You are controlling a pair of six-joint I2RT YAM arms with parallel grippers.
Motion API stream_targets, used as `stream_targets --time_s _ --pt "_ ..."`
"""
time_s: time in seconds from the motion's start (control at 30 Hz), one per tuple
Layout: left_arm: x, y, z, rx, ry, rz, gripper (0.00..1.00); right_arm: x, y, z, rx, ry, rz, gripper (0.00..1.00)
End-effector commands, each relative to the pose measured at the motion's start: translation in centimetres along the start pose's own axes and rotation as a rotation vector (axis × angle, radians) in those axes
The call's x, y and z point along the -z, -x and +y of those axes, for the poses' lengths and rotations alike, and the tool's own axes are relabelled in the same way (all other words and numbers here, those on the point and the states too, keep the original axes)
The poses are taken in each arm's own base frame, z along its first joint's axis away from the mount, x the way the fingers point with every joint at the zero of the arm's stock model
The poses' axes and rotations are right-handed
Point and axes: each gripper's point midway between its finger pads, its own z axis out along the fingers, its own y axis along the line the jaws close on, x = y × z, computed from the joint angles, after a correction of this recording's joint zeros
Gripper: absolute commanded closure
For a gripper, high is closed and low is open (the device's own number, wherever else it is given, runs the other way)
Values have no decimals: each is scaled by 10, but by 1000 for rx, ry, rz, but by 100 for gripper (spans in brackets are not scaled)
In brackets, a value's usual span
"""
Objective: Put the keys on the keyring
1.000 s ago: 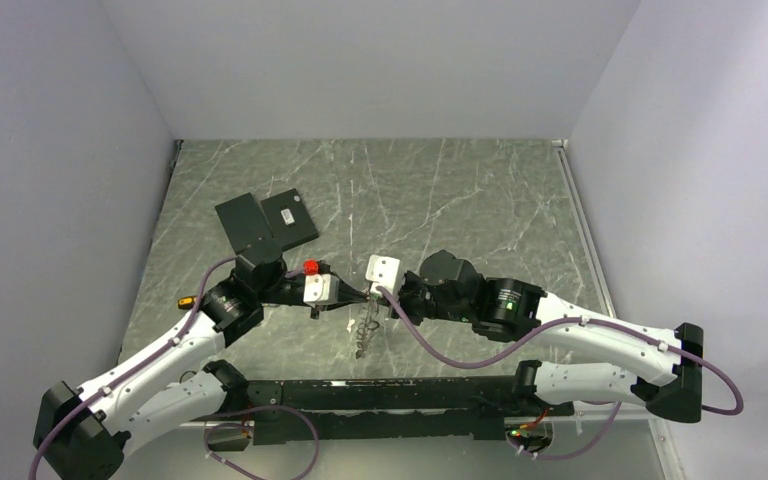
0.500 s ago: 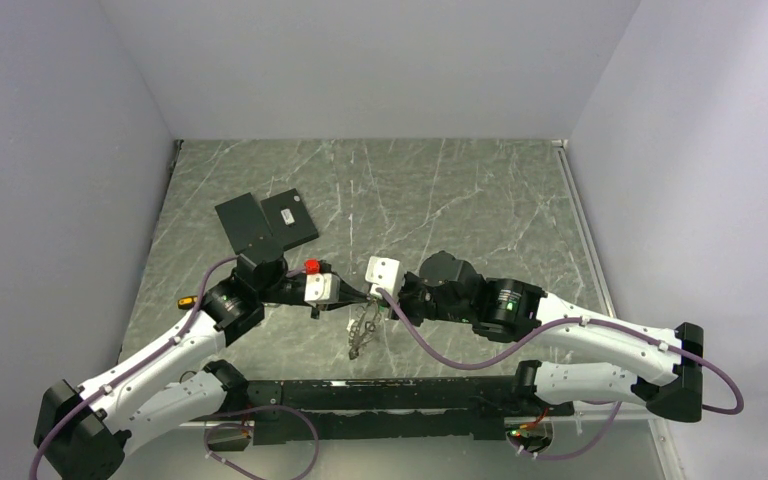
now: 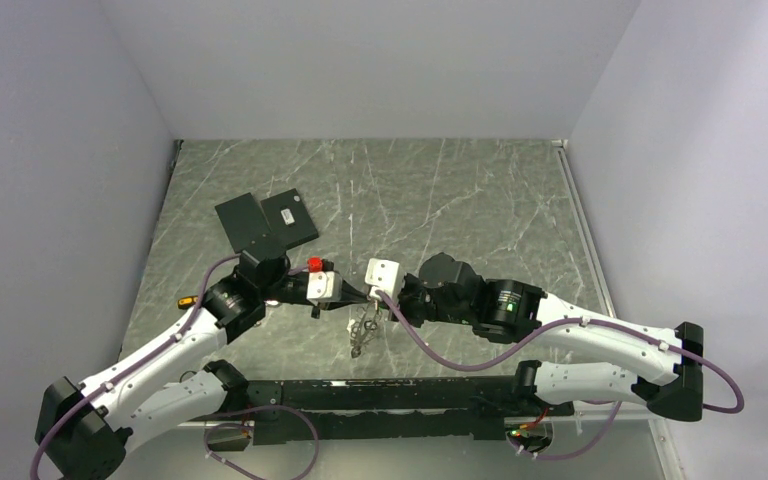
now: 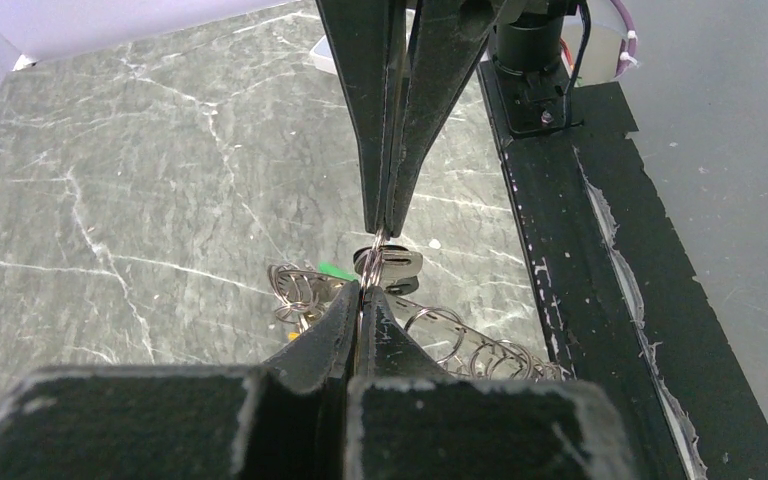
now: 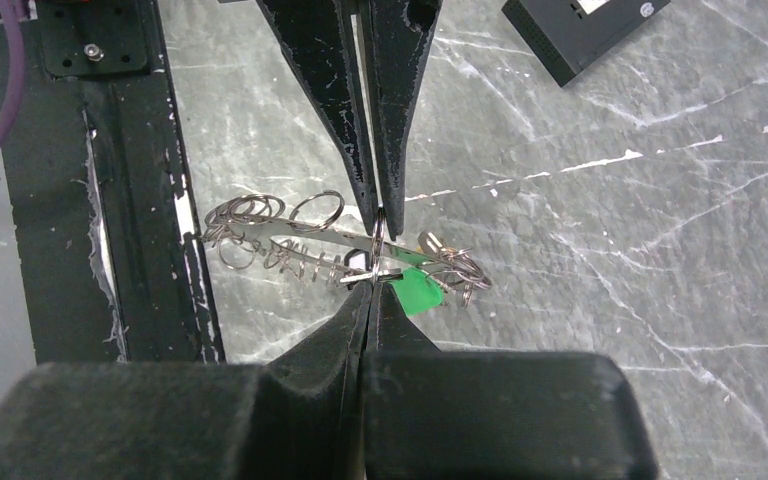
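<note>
Both grippers meet tip to tip above the table's near middle. The keyring is a small metal ring held between them. My left gripper is shut on the ring's near side and my right gripper is shut on its opposite side. A small flat silver key sits against the ring. The green tag and a chain of wire loops hang under it, seen dangling as the chain. A yellow touch shows among the loops. Whether the key is threaded on the ring is unclear.
Two flat black plates lie at the back left, one plate showing in the right wrist view. A black taped rail runs along the near edge, close under the hanging chain. A small yellow-black object lies by the left arm.
Both grippers stay shut on the ring, almost in place. The hanging chain has swung a little.
</note>
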Motion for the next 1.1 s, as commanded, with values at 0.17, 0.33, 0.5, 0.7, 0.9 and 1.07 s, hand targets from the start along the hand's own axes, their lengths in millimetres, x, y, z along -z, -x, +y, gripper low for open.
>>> stream_targets --time_s 0.17,0.33,0.5,0.7,0.9,1.07 --pt "1 27 13 -90 16 -43 100 13 31 -2 19 -5 -95 100" --pt "1 28 13 -90 7 -44 100 11 33 -1 19 -3 -97 100" --pt "0 29 13 -94 1 -47 100 9 34 -2 21 -4 -97 100" --pt "0 25 10 -73 -13 -34 100 6 36 -3 22 -6 -100 100" --pt "1 27 9 -77 -14 -37 100 1 33 -3 24 -6 -86 100" --pt "1 28 9 -81 -12 -40 100 1 32 -3 22 -8 -85 100"
